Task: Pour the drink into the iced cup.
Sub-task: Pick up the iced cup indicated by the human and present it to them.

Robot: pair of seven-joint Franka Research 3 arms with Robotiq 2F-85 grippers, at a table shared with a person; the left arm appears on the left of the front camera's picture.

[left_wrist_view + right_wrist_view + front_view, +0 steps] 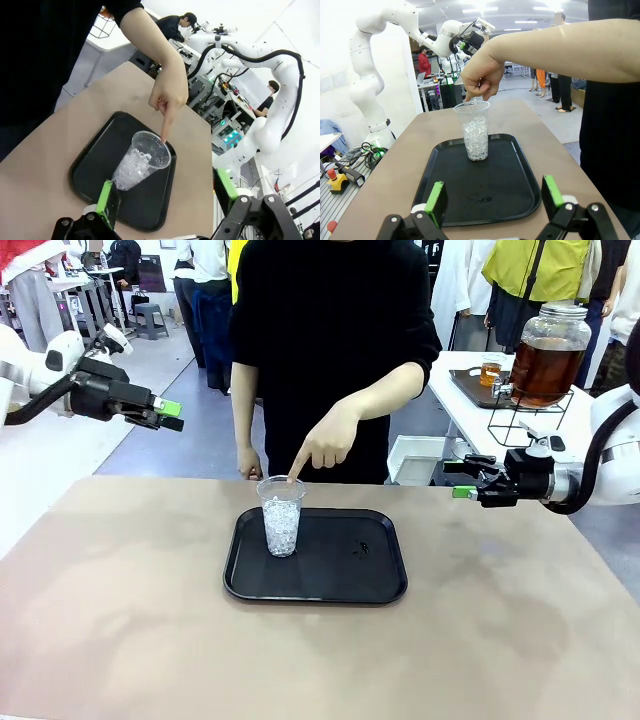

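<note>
Iced cup point(282, 520), black tray point(345, 585) — hand point(327, 438) pointing

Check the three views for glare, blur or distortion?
Front view: even light, sharp throughout. Left wrist view: strong wide-angle tilt, background on the right washed out white. Right wrist view: ceiling lights blown out, iced cup crisp.

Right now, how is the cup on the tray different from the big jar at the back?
The cup holds only ice; the jar holds amber-brown drink. The cup is open on top; the jar wears a lid. The cup stands on the black tray; the jar sits on a wire stand behind. Both are clear and upright.
</note>
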